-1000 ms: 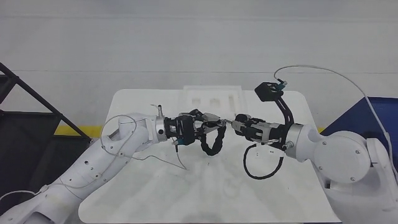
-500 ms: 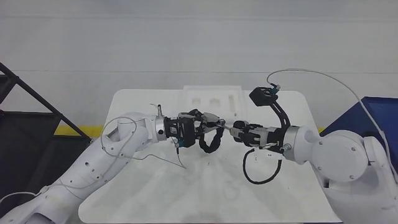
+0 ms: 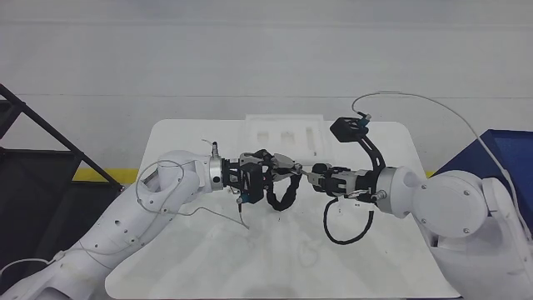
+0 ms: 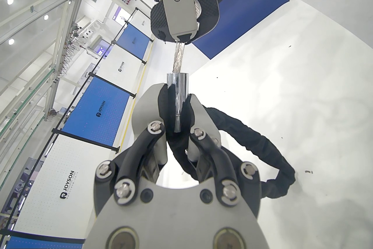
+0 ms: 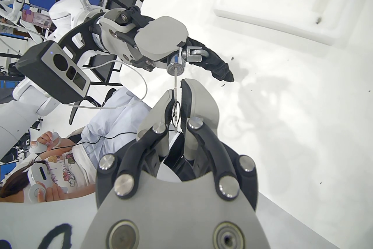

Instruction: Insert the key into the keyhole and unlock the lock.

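My left hand point(image 4: 177, 96) clamps the lock point(image 4: 178, 84); right hand point(image 5: 178, 90) pinches the key point(image 4: 178, 58), blade in line with the keyhole point(image 5: 175, 67), tip at its mouth.

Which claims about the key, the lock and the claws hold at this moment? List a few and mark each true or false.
1. The left claw is shut on the lock. True.
2. The right claw grips the key, its tip at the lock's end face. True.
3. The lock lies in the foam tray. False: it is held above the table, apart from the foam tray.
4. The black cable loop is wrapped around the right claw. False: it hangs from the lock, beside the left claw.
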{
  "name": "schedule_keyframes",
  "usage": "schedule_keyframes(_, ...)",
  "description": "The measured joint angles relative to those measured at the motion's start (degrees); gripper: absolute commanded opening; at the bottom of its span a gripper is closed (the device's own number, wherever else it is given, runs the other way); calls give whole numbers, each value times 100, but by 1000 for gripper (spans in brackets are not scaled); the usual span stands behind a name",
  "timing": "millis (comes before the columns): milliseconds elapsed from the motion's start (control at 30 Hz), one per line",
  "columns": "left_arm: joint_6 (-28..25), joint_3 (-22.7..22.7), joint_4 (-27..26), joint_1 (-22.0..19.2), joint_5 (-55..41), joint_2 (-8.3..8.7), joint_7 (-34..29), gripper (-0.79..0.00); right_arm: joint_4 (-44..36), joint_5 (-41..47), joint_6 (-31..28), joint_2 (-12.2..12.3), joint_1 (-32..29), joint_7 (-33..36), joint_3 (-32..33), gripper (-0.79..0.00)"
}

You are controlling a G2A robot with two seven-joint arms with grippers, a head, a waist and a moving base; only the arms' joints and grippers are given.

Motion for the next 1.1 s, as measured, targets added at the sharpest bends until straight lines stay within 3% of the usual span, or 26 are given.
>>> schedule_keyframes(1100, -277, -72, -27, 10, 287, -141, 145, -785, 268, 107, 56, 68, 332, -43, -408, -785)
